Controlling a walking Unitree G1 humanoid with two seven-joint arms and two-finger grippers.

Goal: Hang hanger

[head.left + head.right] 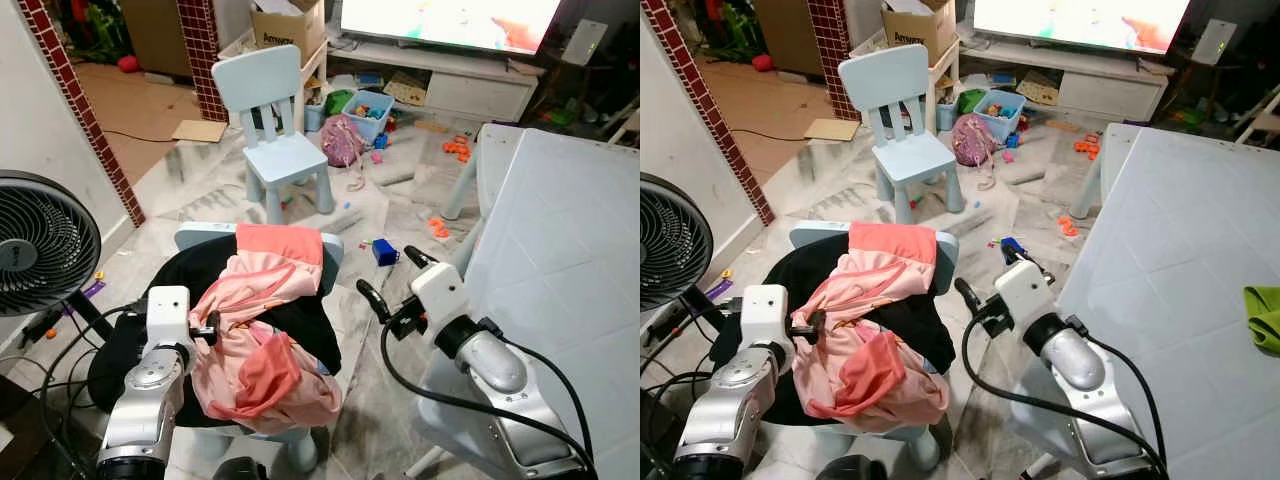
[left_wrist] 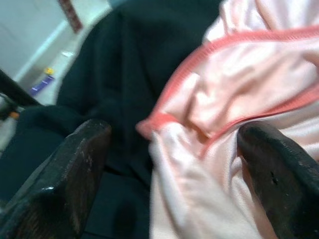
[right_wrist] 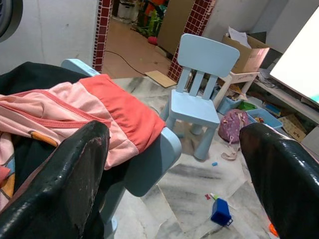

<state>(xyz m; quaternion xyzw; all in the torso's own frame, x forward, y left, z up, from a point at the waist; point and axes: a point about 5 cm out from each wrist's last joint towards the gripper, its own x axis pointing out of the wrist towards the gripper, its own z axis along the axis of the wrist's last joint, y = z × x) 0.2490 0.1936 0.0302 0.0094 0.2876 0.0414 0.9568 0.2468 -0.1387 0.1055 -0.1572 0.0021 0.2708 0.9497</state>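
1. Clothes lie heaped over a low light-blue chair point(image 1: 331, 246) right in front of the robot: a pink garment point(image 1: 265, 300) with coral trim on top of a black garment point(image 1: 305, 328). Where the hanger sits in this heap cannot be made out; it is hidden or too blurred to tell.
2. Left gripper point(image 1: 207, 329) is at the near left edge of the pink garment. In the left wrist view its fingers point(image 2: 60, 184) stand wide apart, with a coral-edged fold of pink cloth between them and the black garment behind. The right-hand finger is pressed into the pink cloth.
3. Right gripper point(image 1: 388, 273) hovers above the floor, between the clothes chair and the white counter point(image 1: 560, 230). Its fingers point(image 3: 55, 189) are spread wide and hold nothing, and they point toward the chair back and its coral cloth.
4. Writing: a cardboard box point(image 1: 290, 25) behind a second light-blue chair point(image 1: 275, 120) carries a dark printed word, too small to read with certainty. A black fan point(image 1: 40, 245) at the far left has a hub badge that is also unreadable.
5. A blue toy block point(image 1: 385, 251) lies on the marble floor near the right gripper, and a green cloth point(image 1: 1265, 310) rests on the counter's right edge.
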